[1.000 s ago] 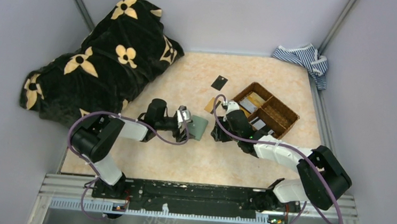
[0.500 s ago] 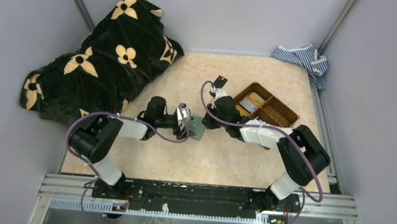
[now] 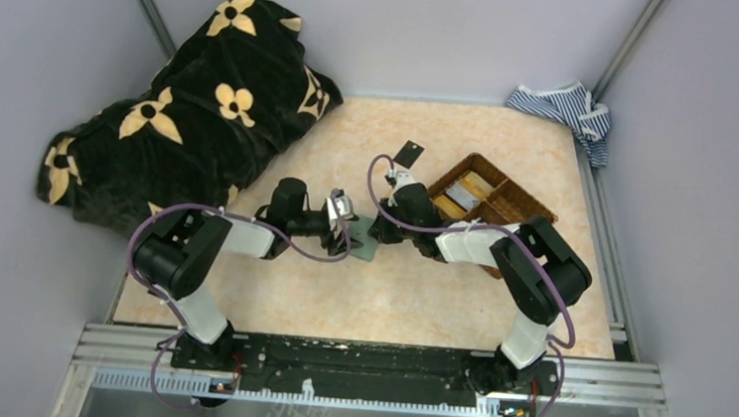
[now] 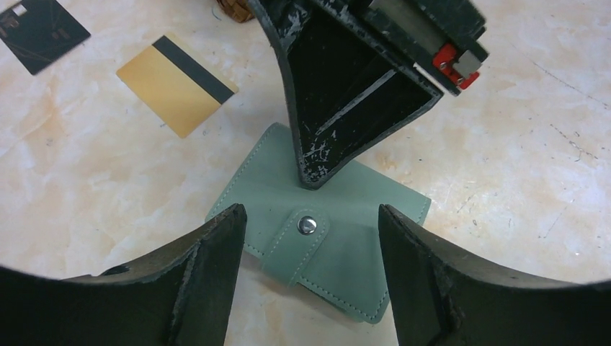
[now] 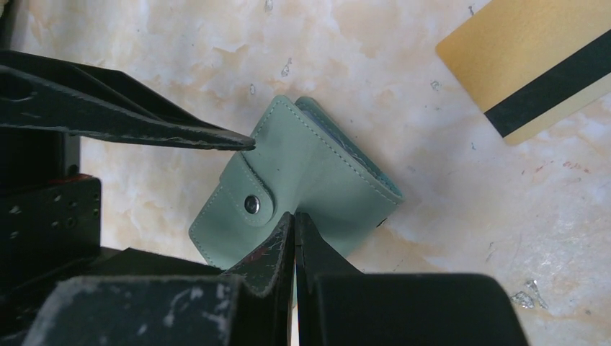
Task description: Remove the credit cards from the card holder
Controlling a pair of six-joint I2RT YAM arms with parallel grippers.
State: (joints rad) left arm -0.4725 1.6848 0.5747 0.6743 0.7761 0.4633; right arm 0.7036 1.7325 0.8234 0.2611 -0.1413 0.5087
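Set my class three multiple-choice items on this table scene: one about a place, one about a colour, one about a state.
1. Where does the gold card lie?
A. In the woven basket
B. On the table, apart from the card holder
C. On the black blanket

2. What colour is the card holder?
A. Brown
B. Sage green
C. Red

3. What state is the card holder in?
A. Lying open, pockets showing
B. Folded shut, snap tab over the front
C. Standing on its edge

Answers:
1 B: the card lies flat on bare tabletop with a gap between it and the holder.
2 B: its cover is pale green in both wrist views.
3 B: the tab with its metal snap lies across the front, and no inner pocket shows.
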